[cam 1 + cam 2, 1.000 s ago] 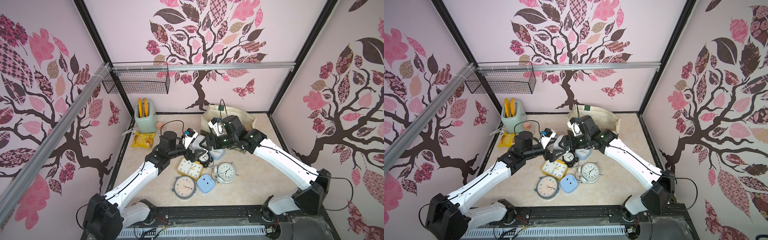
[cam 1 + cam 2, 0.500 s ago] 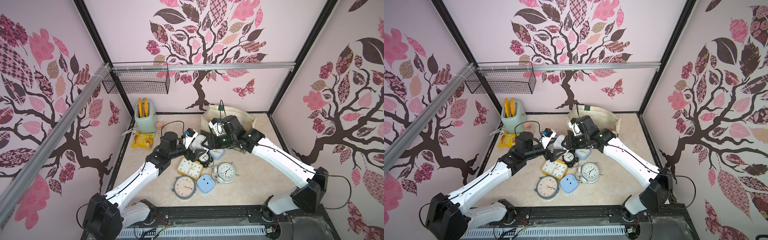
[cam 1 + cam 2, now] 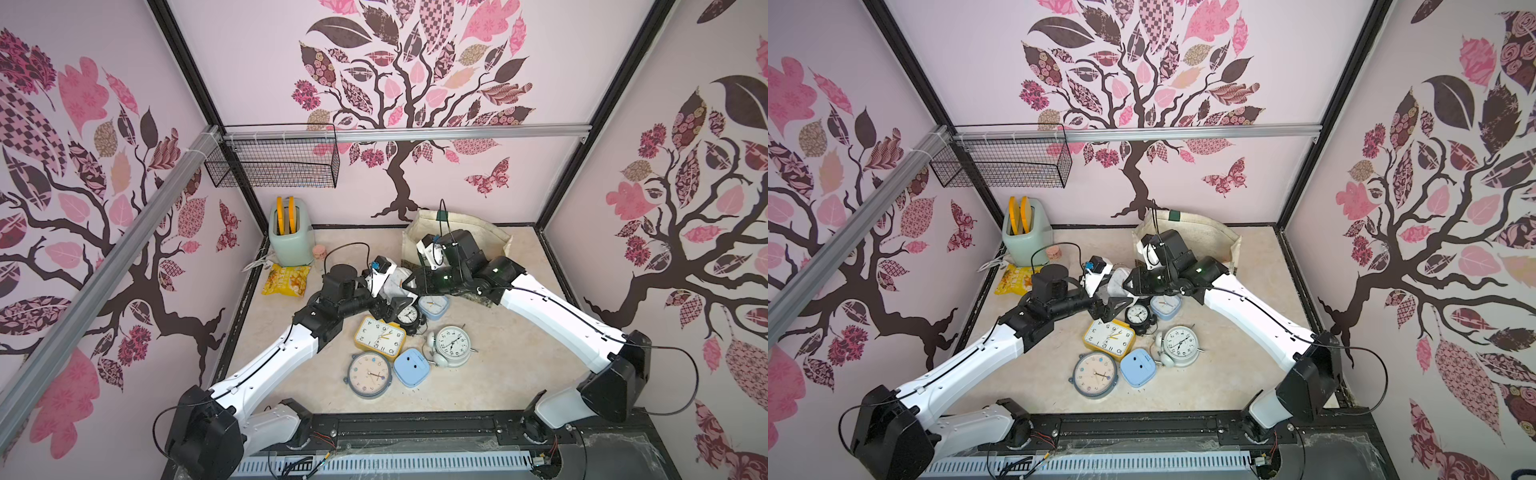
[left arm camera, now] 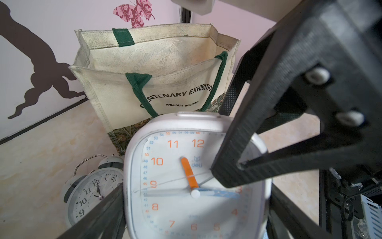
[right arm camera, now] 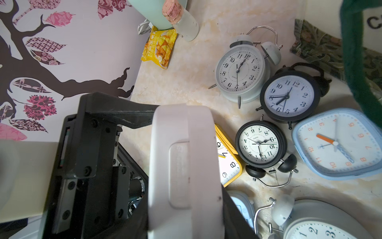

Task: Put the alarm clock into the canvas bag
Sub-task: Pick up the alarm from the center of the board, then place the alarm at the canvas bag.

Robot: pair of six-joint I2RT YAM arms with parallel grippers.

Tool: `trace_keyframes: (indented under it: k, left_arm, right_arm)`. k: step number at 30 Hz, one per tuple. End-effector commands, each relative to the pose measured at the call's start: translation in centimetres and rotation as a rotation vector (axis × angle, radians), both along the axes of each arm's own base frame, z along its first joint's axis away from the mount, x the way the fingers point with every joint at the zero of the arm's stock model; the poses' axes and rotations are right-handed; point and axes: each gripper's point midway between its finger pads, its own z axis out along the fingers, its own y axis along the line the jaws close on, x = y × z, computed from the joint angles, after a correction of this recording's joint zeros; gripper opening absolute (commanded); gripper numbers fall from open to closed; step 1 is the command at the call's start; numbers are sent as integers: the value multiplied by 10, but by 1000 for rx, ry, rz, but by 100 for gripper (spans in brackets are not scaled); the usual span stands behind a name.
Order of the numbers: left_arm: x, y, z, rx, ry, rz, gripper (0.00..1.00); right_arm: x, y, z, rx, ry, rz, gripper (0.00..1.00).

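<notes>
The white rounded-square plastic alarm clock [image 4: 165,207] with orange numerals is off the beige marbled desk [image 3: 498,365], caught between both grippers. The left gripper [image 4: 197,186] stands wide, its black fingers [image 4: 99,211] running along the clock's two side edges. Whether they press on it cannot be told. The right gripper [image 3: 409,282] meets it from the opposite side and is closed on the clock across its thickness, one flat black finger [image 4: 237,149] lying over the dial. The cream canvas bag [image 4: 115,97] with dark green strap handles and dark lettering stands upright just beyond the left gripper and the clock, its mouth open, against the back wall. In both top views it sits behind the right gripper's wrist. Below the two grippers more clocks lie on the desk: a yellow square one [image 3: 380,336], a black twin-bell one [image 3: 407,316] and a pale blue square one [image 3: 434,305].
</notes>
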Motion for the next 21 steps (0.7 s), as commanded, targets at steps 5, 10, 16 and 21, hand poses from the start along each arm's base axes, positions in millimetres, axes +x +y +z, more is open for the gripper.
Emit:
trace_keyframes:
  k: [5,10,16,21]
  left_arm:
    - [14,23,24,-84,-47,184,98]
    - [8,52,58,-170,-162,316,98]
    - [10,65,64,-166,-176,383,98]
    - [5,58,66,-184,-162,336,98]
  right_arm:
    - [43,-19,31,26,-95,-127,29]
    - [95,-79,67,75,-182,-351,27]
    - [144,-165,78,8,-241,-618,28]
    - [176,-191,52,-149,-230,-687,28]
